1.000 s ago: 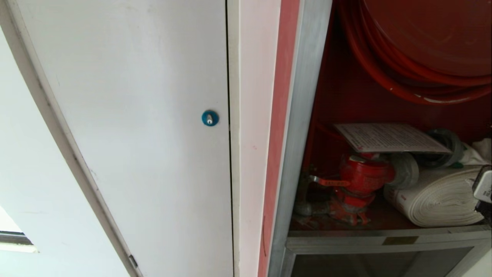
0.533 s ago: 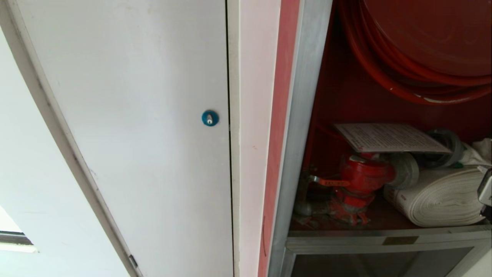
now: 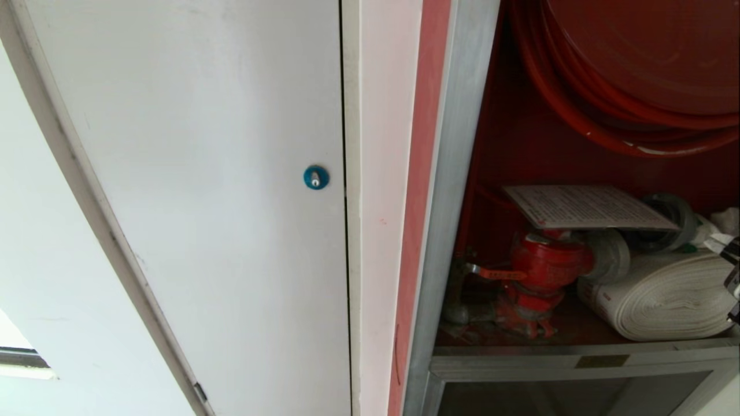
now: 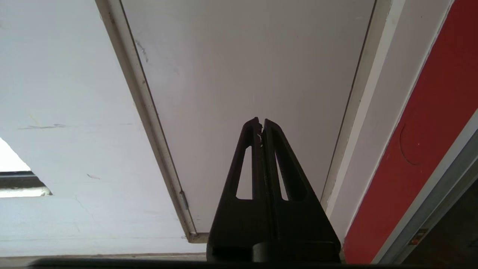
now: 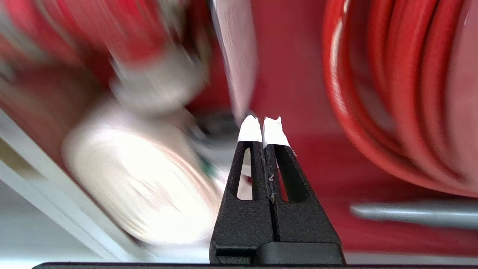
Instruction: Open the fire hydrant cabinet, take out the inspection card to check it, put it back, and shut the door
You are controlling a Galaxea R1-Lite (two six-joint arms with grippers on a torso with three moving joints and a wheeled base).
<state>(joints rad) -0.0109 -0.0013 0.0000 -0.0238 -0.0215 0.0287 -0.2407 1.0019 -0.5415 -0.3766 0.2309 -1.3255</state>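
Observation:
The fire hydrant cabinet [image 3: 457, 173] stands open, showing its red interior, the red hose reel [image 3: 636, 69], the red valve [image 3: 543, 271] and the white rolled hose [image 3: 665, 294]. The inspection card [image 3: 584, 207] lies flat on top of the valve, with nothing gripping it. My right gripper [image 5: 263, 125] is shut and empty inside the cabinet, its white-taped tips just short of the blurred card [image 5: 235, 56]. Only a sliver of that arm [image 3: 734, 283] shows at the head view's right edge. My left gripper [image 4: 261, 121] is parked and shut, facing the white panel. The white door is in view.
A white panel door with a blue round lock [image 3: 315, 177] fills the left half of the head view. The aluminium sill [image 3: 578, 355] runs below the hose, with a lower glass panel [image 3: 578, 396] under it. A grey bar [image 5: 410, 213] crosses beside the right gripper.
The part of my right arm at the head view's right edge has slid further right, almost out of the picture. The card, valve and hose have not moved.

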